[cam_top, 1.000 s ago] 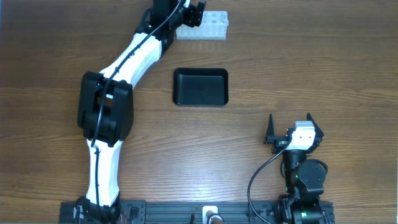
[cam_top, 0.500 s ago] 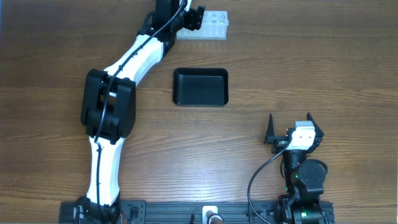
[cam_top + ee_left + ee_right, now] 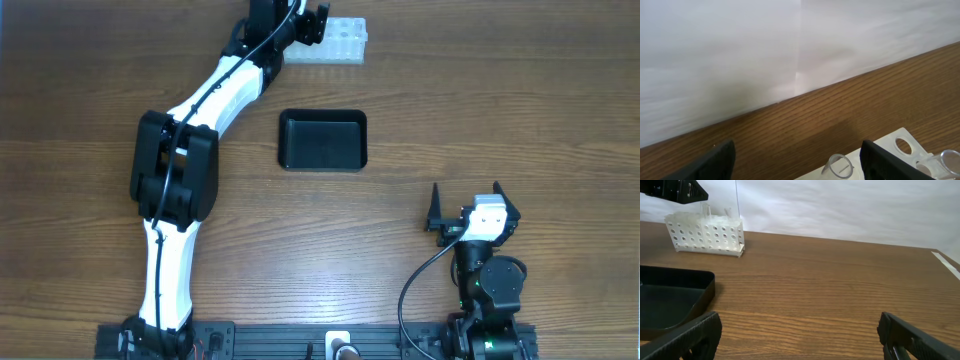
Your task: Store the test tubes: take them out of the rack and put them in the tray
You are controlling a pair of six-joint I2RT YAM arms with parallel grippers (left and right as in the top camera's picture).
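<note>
Top view puts your left gripper (image 3: 311,26) over the left end of the white rack (image 3: 338,42), at the far side of the table (image 3: 520,100). Your left wrist view shows its 2 fingers spread wide, released, with the clear rim of 1 test tube (image 3: 839,165) standing in the rack between them, touching neither. The black tray (image 3: 322,140) sits nearer the arm bases, apart from the rack. Your right gripper (image 3: 469,207) rests by its base, fingers apart, holding nothing.
</note>
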